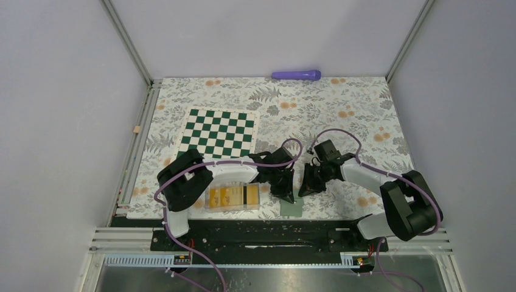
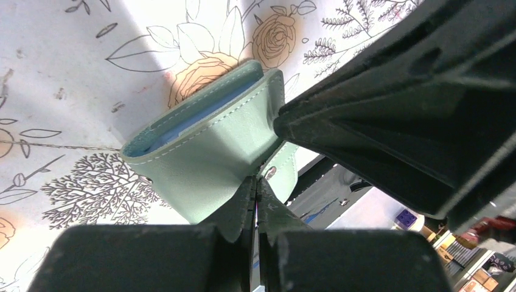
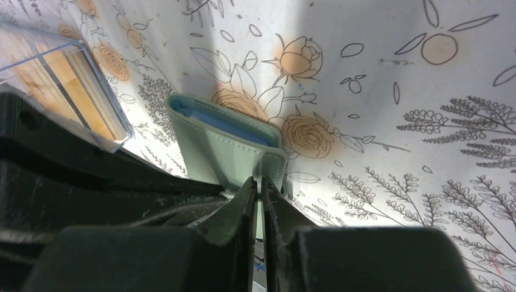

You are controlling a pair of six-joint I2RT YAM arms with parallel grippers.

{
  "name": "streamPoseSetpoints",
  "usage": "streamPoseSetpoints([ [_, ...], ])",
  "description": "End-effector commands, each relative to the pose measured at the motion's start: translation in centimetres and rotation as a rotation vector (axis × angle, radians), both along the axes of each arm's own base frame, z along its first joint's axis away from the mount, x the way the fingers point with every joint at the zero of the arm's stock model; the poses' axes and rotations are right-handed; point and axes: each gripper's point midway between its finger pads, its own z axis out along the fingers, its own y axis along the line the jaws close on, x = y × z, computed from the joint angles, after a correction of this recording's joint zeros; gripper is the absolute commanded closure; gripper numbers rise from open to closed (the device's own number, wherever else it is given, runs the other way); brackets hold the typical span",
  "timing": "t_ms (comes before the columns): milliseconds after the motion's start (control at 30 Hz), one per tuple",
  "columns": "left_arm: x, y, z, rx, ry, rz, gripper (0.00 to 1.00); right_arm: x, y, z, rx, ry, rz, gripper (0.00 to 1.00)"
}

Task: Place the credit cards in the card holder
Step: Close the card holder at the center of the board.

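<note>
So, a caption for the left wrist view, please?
Left pincer shut on the edge of a sage-green card holder, its light-blue inside showing, on a floral tablecloth.

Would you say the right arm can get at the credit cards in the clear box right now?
Probably not easily: the right gripper is pinching the card holder, and the left gripper, clamped on it too, sits between it and the clear box holding the credit cards.
</note>
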Motion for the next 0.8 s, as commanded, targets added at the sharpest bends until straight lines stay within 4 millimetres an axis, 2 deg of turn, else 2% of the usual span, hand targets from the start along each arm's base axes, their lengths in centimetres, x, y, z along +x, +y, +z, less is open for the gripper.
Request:
streamPoseSetpoints([
  [0,0.9,0.0,-0.4,-0.003,-0.023,0.018,1.00,0.1,0.2,1.3,0.026,-0.073,0.042,0.88],
  [100,0.7,0.0,-0.6,-0.002,-0.012,0.015,1.00,0.0,0.4,1.9,0.037,-0.096,0.061,1.00],
  [267,0.6,0.1,-0.8,-0.001,-0.005,0.013,1.00,-0.9,1.2,2.1,0.031,-0.107,0.115,1.00],
  [400,0.4,0.1,-1.0,0.001,0.003,0.010,1.00,-1.7,1.6,1.4,-0.013,-0.097,0.153,1.00],
  [767,0.4,0.2,-1.3,0.009,0.005,0.011,1.00,-2.2,1.0,0.5,-0.103,-0.092,0.183,1.00],
])
